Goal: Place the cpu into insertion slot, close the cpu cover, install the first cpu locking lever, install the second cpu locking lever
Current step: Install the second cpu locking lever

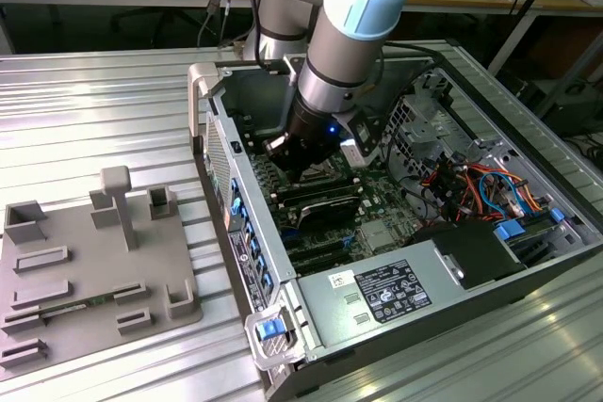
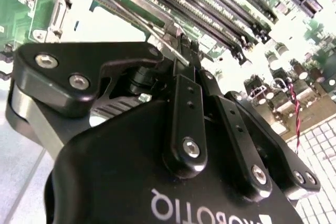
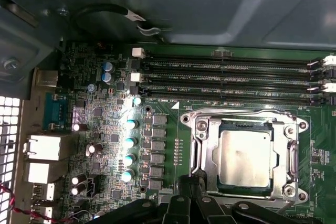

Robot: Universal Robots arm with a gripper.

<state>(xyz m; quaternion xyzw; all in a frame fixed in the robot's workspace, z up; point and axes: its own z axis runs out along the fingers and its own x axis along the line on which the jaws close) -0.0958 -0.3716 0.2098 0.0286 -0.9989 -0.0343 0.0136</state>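
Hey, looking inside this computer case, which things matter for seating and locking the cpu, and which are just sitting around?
Job in hand:
cpu, seated
cpu cover, lying flat around it
gripper, at the cover's edge

Just lying about:
memory slots
capacitors
grey fixture plate on the table
coloured cables

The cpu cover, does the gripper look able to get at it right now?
Probably yes: the gripper hangs just beside the cpu cover, and the first wrist view shows nothing standing between them.
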